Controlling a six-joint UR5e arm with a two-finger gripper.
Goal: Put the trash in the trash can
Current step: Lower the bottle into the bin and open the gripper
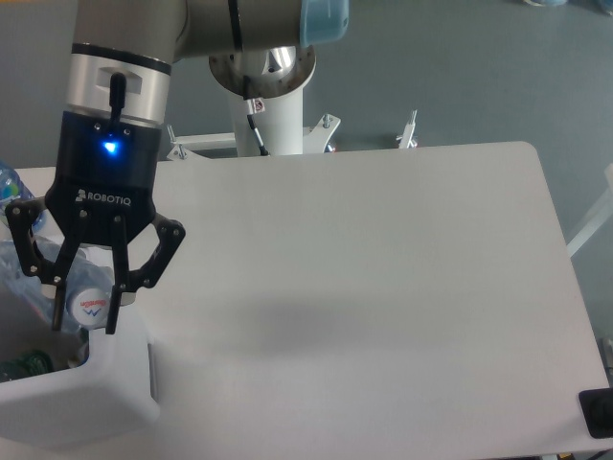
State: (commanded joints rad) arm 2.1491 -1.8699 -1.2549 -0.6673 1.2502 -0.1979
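My gripper (86, 321) hangs over the trash can (115, 393), a white boxy bin at the lower left corner. It is shut on the trash, a clear crinkled plastic bottle (21, 278), gripped at its pale cap end, which faces the camera between the fingertips (112, 316). The bottle's body slants up and to the left behind the black fingers, over the bin's opening and partly hidden by them.
A blue-labelled water bottle (6, 182) stands at the table's far left edge, mostly cut off. Something dark green (24, 365) lies inside the bin. A black object (598, 413) sits at the table's lower right corner. The robot's base column (273, 105) rises behind the table.
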